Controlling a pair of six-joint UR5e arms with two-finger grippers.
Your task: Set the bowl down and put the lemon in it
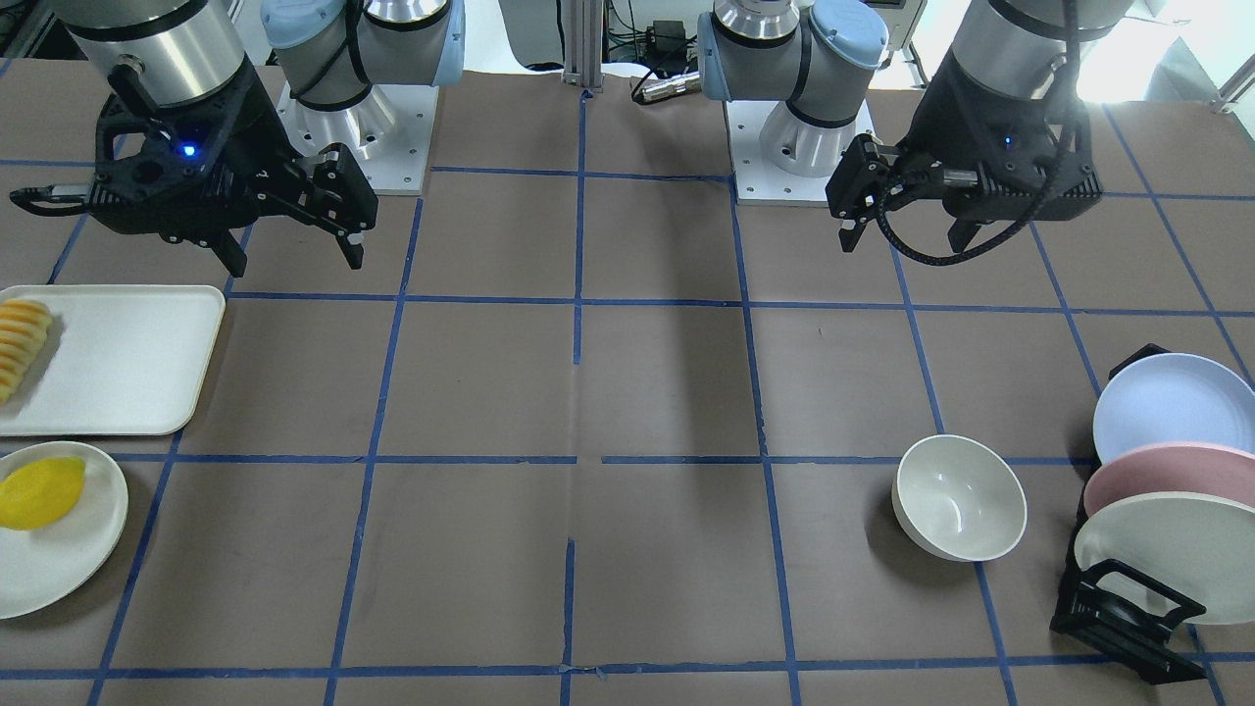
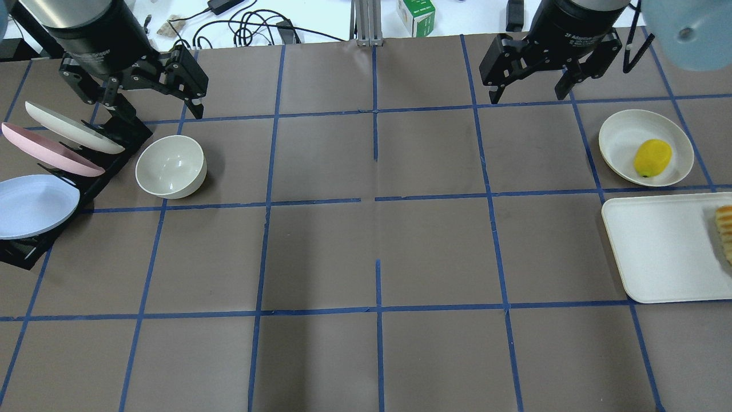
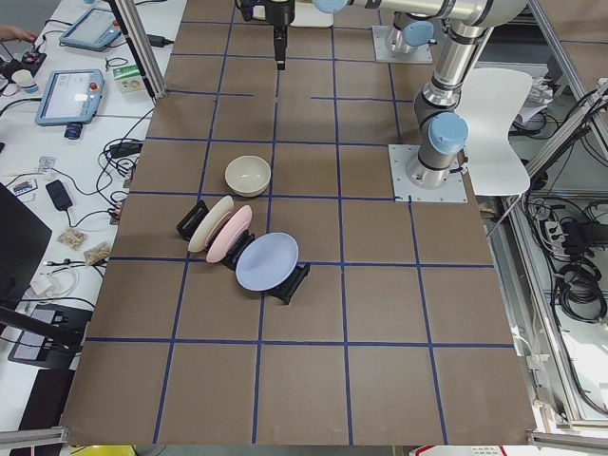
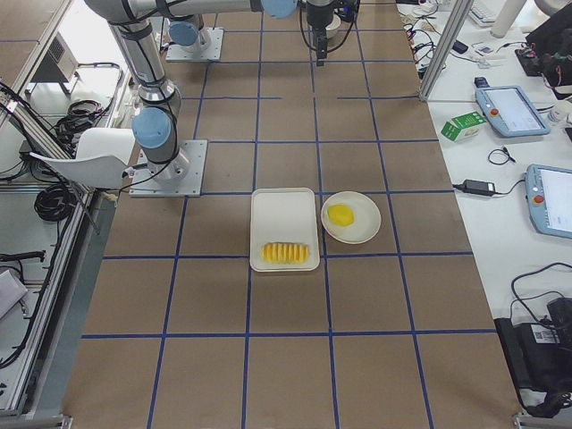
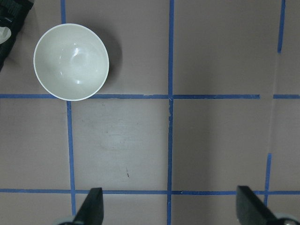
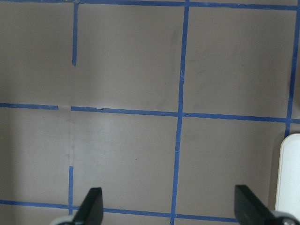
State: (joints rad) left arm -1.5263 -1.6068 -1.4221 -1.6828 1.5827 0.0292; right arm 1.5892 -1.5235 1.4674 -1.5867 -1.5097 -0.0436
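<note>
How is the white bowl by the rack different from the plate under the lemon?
The bowl is deep and narrow; the plate is shallow and wider. The bowl is empty; the plate holds the lemon. The bowl sits on the robot's left beside the rack, the plate on its right. Both are round and off-white.

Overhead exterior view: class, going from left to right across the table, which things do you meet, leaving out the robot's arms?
Black rack of pastel plates → small glossy off-white deep round bowl → smooth bright yellow oval lemon → ridged, sliced yellow-orange food at the right edge.
</note>
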